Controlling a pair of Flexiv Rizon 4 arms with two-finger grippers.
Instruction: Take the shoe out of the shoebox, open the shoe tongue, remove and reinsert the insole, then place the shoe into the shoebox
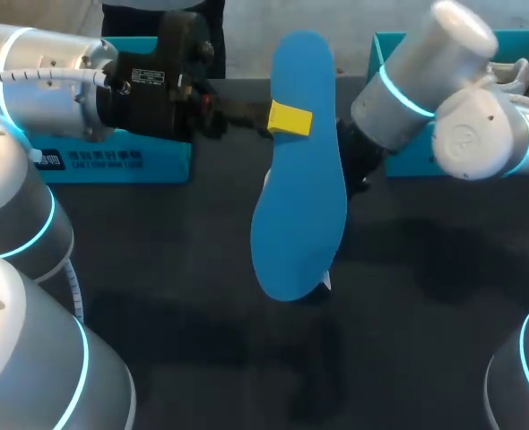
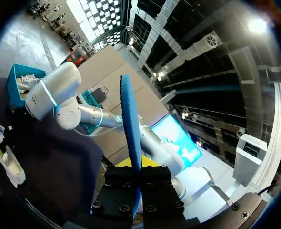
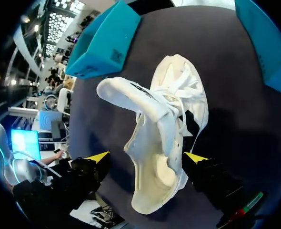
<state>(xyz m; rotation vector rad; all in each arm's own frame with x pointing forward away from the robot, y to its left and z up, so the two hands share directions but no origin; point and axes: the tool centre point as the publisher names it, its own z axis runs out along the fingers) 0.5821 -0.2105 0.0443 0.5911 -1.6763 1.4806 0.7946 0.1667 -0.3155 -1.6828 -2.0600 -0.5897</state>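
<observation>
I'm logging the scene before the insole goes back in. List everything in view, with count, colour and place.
insole: one, blue, held above the middle of the table in the left hand
shoe: one, white, lying on the table with its tongue folded out
left box: one, teal, at the back left of the table
right box: one, teal, at the back right of the table
white item: one, inside the right box, partly hidden
table: one, dark, under everything
left hand: one, yellow-tipped, shut on the insole
right hand: one, yellow-tipped, open, a finger on either side of the shoe
arms: two, silver-white, coming in from the left and the right
</observation>
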